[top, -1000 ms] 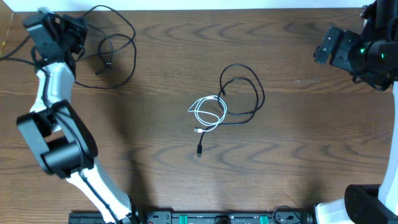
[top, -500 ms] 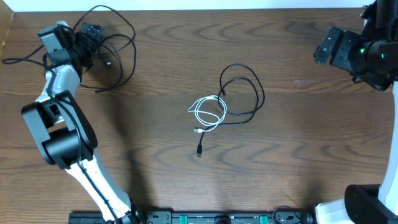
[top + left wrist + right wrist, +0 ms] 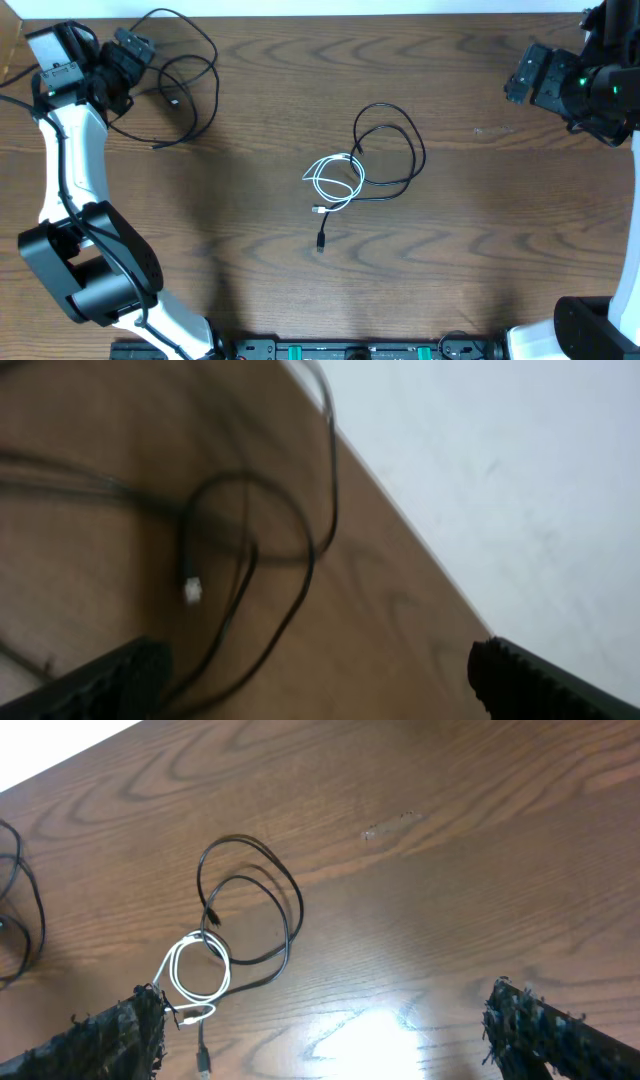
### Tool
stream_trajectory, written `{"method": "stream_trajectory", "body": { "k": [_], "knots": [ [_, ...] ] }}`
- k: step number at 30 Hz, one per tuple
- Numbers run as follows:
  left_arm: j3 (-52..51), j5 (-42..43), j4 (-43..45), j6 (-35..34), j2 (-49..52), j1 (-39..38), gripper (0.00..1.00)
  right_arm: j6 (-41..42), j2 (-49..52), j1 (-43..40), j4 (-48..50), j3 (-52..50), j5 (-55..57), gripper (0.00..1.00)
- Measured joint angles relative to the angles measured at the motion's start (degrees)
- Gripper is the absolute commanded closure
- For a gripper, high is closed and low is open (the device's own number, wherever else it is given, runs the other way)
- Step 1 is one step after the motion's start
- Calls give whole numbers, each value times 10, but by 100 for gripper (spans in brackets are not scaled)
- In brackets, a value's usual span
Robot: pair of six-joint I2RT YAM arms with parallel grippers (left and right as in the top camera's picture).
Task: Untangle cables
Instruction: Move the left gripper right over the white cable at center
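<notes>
My left fingers were spread wide with nothing between them, above one black cable looped loosely at the far left corner of the tabletop. My right fingers were parted wide too, holding nothing. The white cable and second black cable lay overlapping mid-tabletop.

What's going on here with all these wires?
Two robot arms are meant to untangle cables. The left gripper hangs open by a lone black cable at the far left corner of the table. A white cable and a second black cable lie hooked together mid-table, untouched. The right gripper is open too, far right.
</notes>
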Motion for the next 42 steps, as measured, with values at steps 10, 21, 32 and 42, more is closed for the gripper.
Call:
{"method": "stream_trajectory", "body": {
  "k": [10, 21, 32, 42],
  "knots": [
    [0, -20, -130, 65, -73, -94, 0, 0, 0, 0, 0, 0, 0, 1],
    [0, -141, -242, 92, -201, -294, 1, 0, 0, 0, 0, 0, 0, 1],
    [0, -170, -359, 92, -198, -310, 1, 0, 0, 0, 0, 0, 0, 1],
    [0, -155, -460, 92, -198, -310, 1, 0, 0, 0, 0, 0, 0, 1]
  ]
}}
